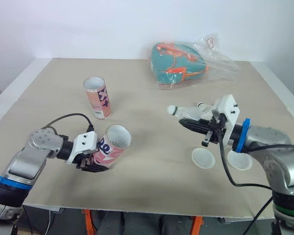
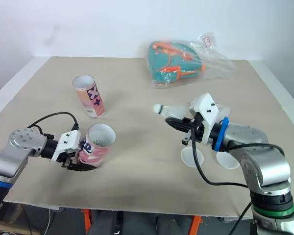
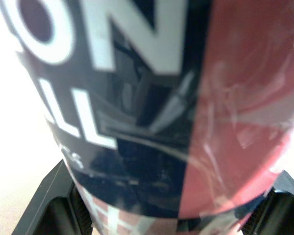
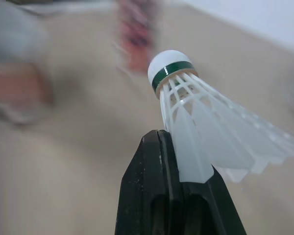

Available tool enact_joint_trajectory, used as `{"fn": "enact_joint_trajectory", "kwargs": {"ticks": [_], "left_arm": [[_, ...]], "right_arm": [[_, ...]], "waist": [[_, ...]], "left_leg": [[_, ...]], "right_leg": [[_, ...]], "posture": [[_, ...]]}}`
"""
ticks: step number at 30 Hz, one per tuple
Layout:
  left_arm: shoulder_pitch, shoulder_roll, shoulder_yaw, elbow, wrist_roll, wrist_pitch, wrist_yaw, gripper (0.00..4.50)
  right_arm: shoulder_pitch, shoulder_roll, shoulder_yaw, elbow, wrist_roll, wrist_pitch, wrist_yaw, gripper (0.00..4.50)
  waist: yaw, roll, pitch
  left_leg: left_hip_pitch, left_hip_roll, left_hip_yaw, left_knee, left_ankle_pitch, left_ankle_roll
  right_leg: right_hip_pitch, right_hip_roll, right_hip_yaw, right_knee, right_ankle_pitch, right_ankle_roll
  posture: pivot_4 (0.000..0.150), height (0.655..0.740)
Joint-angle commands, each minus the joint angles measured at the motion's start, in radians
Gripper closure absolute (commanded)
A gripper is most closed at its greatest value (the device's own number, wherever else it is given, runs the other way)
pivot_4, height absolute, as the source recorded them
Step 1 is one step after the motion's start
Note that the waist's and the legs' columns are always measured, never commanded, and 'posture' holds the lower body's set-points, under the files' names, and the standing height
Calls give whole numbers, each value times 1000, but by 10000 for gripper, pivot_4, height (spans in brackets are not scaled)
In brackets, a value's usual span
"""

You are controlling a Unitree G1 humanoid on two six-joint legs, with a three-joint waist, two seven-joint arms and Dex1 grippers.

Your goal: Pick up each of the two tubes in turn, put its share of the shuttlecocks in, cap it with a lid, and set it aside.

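Note:
My left gripper [image 1: 92, 163] is shut on a pink and dark blue tube [image 1: 111, 145], low on its body. The tube is tilted with its open mouth facing up and to the right, and its printed wall [image 3: 161, 98] sits between the black fingers [image 3: 49, 205]. A second matching tube [image 1: 97, 98] stands upright further back on the table. My right gripper [image 1: 187, 124] is shut on the feather skirt of a white shuttlecock [image 4: 201, 127], whose cork [image 1: 172, 110] points left toward the tubes. Two white lids [image 1: 203, 157] [image 1: 240, 160] lie flat beneath the right arm.
A teal and orange bag in clear plastic wrap [image 1: 179, 63] lies at the back of the beige table [image 1: 152, 186]. What looks like another shuttlecock [image 1: 202, 105] shows just behind the right gripper. Open tabletop lies between the two arms.

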Motion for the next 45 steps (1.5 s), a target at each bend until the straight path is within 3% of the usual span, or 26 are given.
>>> {"fn": "enact_joint_trajectory", "kwargs": {"ticks": [1,10,16,31,34,41,42,45], "left_arm": [[12,-20,-77,35,31,13,5,13348],[11,-9,-72,29,28,18,3,13348],[25,-4,-61,14,25,26,13,13348],[32,3,-53,5,23,35,22,13348],[25,0,-54,10,24,33,22,13348],[27,-4,-56,4,22,36,26,13348],[28,-3,-55,4,22,36,26,13348],[31,-2,-54,5,22,35,26,13348]], "right_arm": [[-122,-11,124,-10,-31,-96,116,44379],[-389,60,403,173,-264,-395,303,44379],[-461,138,451,280,-322,-477,341,44379],[-489,187,481,364,-411,-591,412,44379],[-504,205,470,369,-395,-574,423,34868],[-518,188,387,287,-191,-405,504,2946],[-519,185,374,281,-165,-381,507,897],[-521,181,343,282,-111,-320,503,897]], "waist": [[0,0,0],[7,0,0],[10,-1,0],[10,-1,0],[10,-1,0],[10,-1,0],[10,-1,0],[10,-1,0]], "left_leg": [[0,0,0,0,0,0],[-1,2,8,-1,0,0],[-1,2,8,-1,0,0],[-1,3,8,-2,0,0],[-1,3,8,-2,0,0],[-1,3,8,-1,0,0],[-1,4,8,-1,0,0],[-1,4,8,-1,0,0]], "right_leg": [[0,0,0,0,0,0],[-3,-4,-2,0,1,-4],[-3,-3,-3,0,3,-7],[-3,-2,-4,1,3,-7],[-3,-2,-4,1,3,-7],[-3,-2,-4,1,3,-7],[-3,-2,-4,1,3,-7],[-3,-2,-4,1,4,-8]], "posture": [[1500,7400],[1500,7400],[1500,7400],[1500,7400],[1500,7400],[1500,7400],[1500,7400],[1500,7400]]}}
